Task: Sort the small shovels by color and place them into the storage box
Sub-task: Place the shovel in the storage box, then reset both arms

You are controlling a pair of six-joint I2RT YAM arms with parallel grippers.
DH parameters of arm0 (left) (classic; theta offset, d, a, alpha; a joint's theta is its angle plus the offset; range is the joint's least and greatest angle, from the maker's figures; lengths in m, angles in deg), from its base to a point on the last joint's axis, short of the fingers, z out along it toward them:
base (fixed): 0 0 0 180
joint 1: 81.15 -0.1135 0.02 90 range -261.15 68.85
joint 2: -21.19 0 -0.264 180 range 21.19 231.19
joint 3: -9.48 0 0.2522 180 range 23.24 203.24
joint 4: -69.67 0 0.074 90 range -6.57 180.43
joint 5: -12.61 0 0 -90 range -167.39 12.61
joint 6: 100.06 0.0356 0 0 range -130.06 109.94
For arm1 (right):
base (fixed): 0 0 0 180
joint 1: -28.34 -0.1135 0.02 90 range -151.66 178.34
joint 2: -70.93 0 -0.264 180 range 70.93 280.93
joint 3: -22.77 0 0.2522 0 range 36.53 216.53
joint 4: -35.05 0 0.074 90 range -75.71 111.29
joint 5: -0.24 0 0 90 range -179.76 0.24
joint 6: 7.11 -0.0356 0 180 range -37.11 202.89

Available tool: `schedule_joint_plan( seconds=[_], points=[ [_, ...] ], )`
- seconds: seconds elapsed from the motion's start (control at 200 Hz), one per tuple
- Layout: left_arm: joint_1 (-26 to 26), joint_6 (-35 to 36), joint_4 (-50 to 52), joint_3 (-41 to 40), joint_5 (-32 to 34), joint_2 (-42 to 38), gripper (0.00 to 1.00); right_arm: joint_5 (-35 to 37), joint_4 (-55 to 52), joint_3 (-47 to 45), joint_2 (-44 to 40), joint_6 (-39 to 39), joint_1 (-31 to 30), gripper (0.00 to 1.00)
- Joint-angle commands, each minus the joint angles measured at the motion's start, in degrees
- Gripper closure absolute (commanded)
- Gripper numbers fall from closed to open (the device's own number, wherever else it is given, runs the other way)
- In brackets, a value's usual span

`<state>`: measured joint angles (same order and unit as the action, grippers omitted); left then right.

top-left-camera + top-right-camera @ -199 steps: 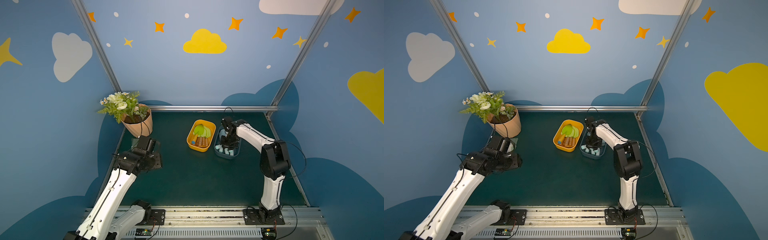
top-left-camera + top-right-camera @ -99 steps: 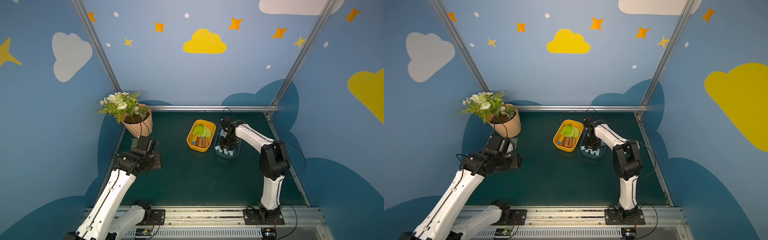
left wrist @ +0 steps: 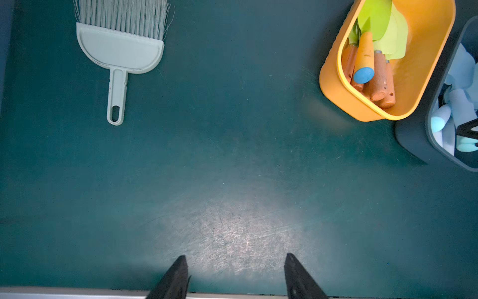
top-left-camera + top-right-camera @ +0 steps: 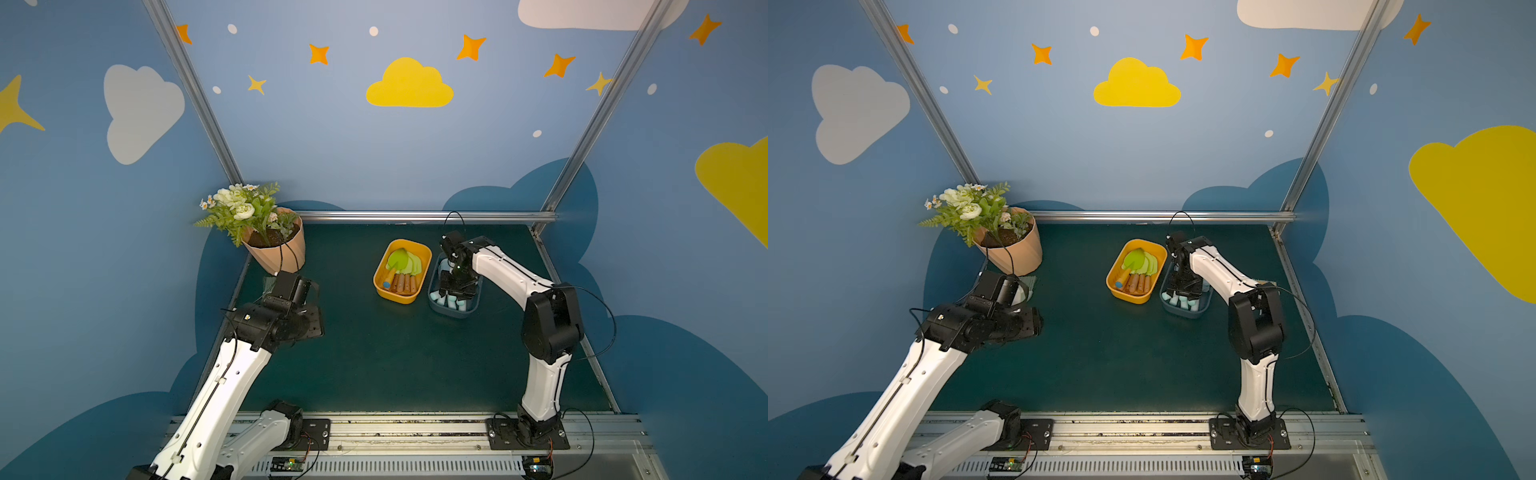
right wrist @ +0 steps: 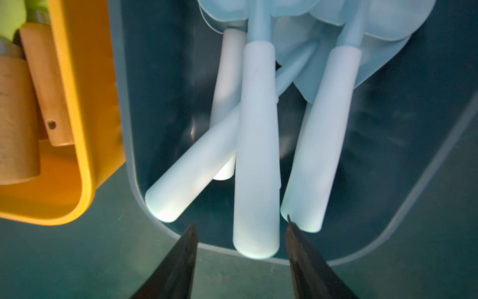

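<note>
We count four light blue plastic toy shovels point(image 5: 256, 155) with pale handles in the slate-blue oval storage box point(image 5: 160, 77). Our right pincer point(image 5: 240, 222) is spread astride one handle. Lime-green shovels point(image 3: 375, 18) lie in the touching yellow plastic box point(image 5: 77, 103). Our left pincer point(image 3: 235, 256) is spread over the tabletop point(image 3: 232, 155).

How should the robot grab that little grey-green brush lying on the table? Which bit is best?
Probably its thin handle, coming straight down from above with the jaws on either side. The brush lies flat on the table; its head is wide and the bristles are soft, while the handle is narrow with bare table beside it.
</note>
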<state>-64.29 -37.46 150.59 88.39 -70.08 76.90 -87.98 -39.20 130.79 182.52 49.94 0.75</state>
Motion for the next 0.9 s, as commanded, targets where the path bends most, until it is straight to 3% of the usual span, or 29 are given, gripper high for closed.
schedule_joint_plan(
  seconds=[0.0, 0.26, 0.39, 0.541, 0.756, 0.896],
  points=[
    [-0.18, 0.12, 1.74, 2.16, 0.24, -0.66, 0.47, 1.27, -2.99, 1.85, -3.43, 0.90, -0.20, 0.39],
    [-0.17, -0.32, 1.98, 2.75, 0.98, -0.98, 0.45, 2.80, -3.64, 0.09, -11.05, 2.22, 0.17, 0.37],
    [-0.17, 0.00, 0.43, 1.73, 2.44, -1.76, 0.42, 5.01, 2.01, -6.77, -18.55, 5.01, 0.60, 0.38],
    [-0.24, -0.30, -3.81, -0.85, 4.59, -3.61, 0.40, 12.74, 9.34, -15.53, -27.94, 8.10, 0.96, 0.38],
    [-0.43, 1.79, -17.42, -8.51, 6.64, -7.42, 0.31, 20.26, 26.36, -30.51, -40.92, 17.78, 2.03, 0.37],
    [-0.77, 4.77, -32.42, -16.75, 12.75, -11.48, 0.23, 24.31, 37.88, -39.84, -48.08, 23.64, 3.68, 0.36]
  ],
)
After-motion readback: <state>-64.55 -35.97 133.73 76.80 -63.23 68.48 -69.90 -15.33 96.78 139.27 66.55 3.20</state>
